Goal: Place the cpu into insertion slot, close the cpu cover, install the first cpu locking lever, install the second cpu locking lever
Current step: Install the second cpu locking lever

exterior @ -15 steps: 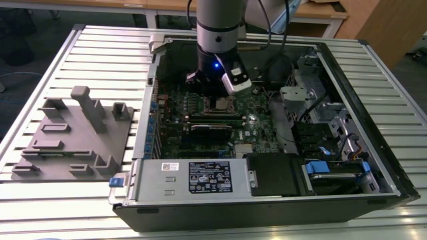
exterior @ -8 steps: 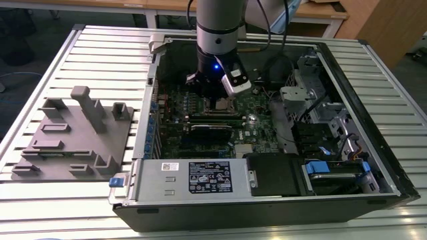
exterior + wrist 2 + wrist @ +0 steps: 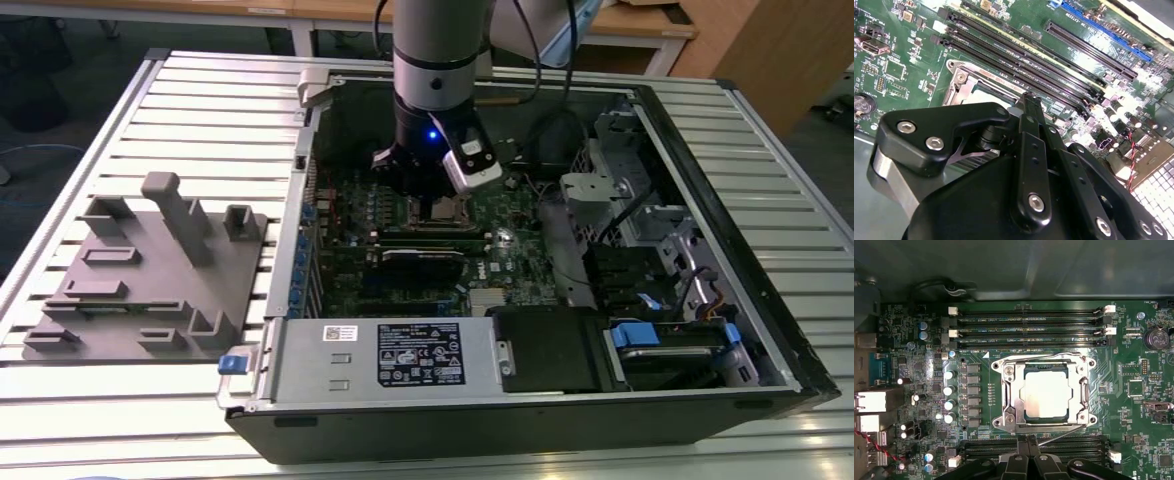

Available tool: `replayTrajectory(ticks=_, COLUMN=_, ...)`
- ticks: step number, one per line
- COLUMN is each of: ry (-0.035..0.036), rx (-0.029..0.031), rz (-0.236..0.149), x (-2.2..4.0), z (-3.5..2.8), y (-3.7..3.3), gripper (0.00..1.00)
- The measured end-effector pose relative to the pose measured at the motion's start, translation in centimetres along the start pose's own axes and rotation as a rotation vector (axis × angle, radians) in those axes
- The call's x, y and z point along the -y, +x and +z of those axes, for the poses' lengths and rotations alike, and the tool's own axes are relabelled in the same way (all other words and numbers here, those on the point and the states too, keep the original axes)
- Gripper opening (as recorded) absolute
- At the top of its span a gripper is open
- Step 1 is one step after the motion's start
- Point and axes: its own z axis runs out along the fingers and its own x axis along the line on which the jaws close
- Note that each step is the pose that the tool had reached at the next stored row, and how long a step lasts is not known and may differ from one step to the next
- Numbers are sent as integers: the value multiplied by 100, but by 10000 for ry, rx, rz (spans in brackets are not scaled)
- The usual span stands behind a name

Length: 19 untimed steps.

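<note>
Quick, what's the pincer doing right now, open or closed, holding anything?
Pincer: closed, holding nothing visible, tips at the edge of the cpu cover, which lies down over the cpu.

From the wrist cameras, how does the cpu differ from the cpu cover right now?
The cpu is a solid, pale, dull square; the cpu cover is a shiny silvery frame with a cut-out middle. The cpu sits inside, showing through the opening; the cpu cover surrounds it, lying flat over the insertion slot. Both are square, level with the green circuit board, just ahead of the gripper.
</note>
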Motion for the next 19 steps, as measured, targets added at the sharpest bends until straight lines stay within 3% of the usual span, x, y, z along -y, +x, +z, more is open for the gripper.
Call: replayTrajectory(ticks=19, ry=4, rx=0, rz=0, x=0, z=28, y=2, gripper=11)
